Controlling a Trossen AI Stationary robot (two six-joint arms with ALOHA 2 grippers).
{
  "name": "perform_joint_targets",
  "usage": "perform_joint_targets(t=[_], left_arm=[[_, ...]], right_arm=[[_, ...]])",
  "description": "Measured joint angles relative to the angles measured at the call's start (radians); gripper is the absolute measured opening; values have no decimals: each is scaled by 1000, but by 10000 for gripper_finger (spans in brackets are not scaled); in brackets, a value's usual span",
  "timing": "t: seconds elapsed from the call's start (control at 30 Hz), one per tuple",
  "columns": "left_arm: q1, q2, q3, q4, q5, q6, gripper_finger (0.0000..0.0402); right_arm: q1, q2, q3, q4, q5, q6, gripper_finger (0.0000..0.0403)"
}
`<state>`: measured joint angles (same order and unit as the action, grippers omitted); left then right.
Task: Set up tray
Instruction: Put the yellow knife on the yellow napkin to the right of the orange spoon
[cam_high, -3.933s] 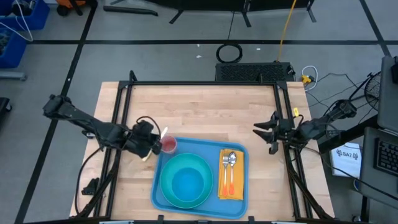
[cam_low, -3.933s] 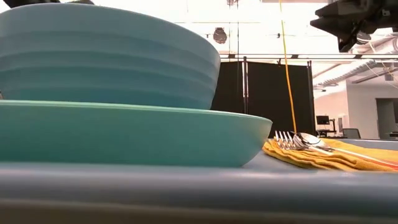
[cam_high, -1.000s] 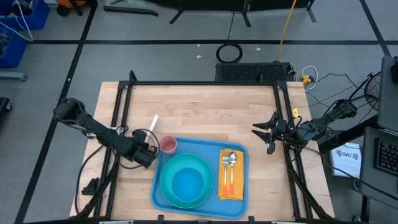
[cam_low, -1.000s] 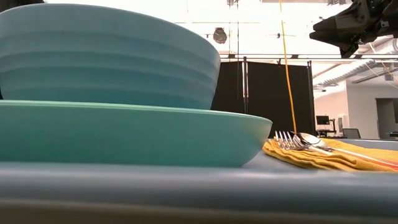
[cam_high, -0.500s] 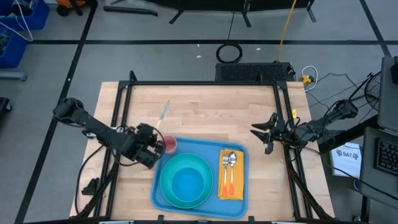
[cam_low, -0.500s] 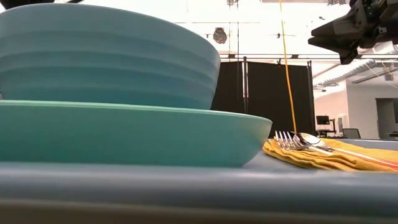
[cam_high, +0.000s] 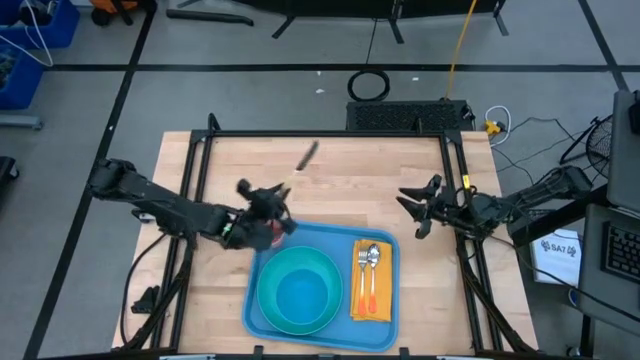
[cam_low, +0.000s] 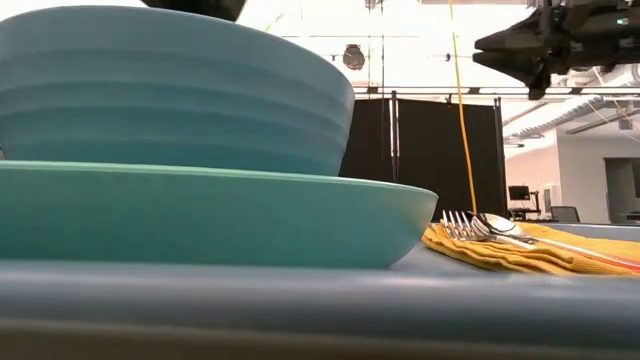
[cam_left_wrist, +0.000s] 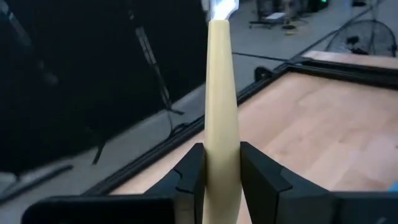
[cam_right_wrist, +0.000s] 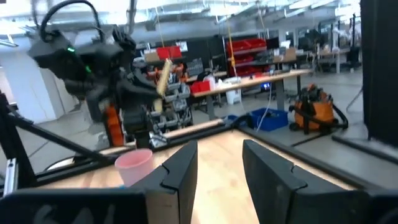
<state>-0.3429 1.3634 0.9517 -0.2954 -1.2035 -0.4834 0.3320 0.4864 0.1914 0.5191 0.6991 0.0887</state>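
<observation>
The blue tray (cam_high: 365, 336) lies near the table's front edge. On it a teal bowl (cam_high: 298, 290) sits in a teal plate (cam_low: 200, 215), and beside them a fork and a spoon (cam_high: 368, 268) rest on a yellow napkin (cam_high: 386, 292). A pink cup (cam_right_wrist: 134, 167) stands at the tray's far left corner, partly under my left arm. My left gripper (cam_high: 275, 200) hovers above the cup, shut on a cream-handled utensil (cam_high: 300, 160). My right gripper (cam_high: 412, 210) hangs open in the air by the table's right rail, holding nothing. My left gripper pinches the utensil's cream handle (cam_left_wrist: 222, 124) between its two fingers. The handle runs on along the fingers and its metal end (cam_left_wrist: 221, 7) sticks out beyond them. The fingers point nearly level toward the table's far right. The utensil is lifted clear of the table.
A black frame (cam_high: 330, 134) runs round the table's far and side edges. Bare wood (cam_high: 340, 190) lies between the tray and the far rail. Shelves and workbenches fill the room beyond the table.
My left gripper has risen from beside the tray's left edge and gone toward the far right, over the cup. Its wrist has turned, so the utensil has swung from pointing at the far edge to pointing far right. My right gripper has shifted a little toward the table's middle.
</observation>
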Motion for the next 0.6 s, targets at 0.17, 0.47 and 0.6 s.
perform_joint_targets(t=[0.17,0.47,0.6], left_arm=[[75,73,-112,555,194,366,78],[176,202,-132,896,537,512,78],[220,260,-100,898,597,508,78]], right_arm=[[-106,131,0,173,-116,-26,118],[-303,329,6,324,-391,124,118],[-338,430,49,416,-486,150,119]])
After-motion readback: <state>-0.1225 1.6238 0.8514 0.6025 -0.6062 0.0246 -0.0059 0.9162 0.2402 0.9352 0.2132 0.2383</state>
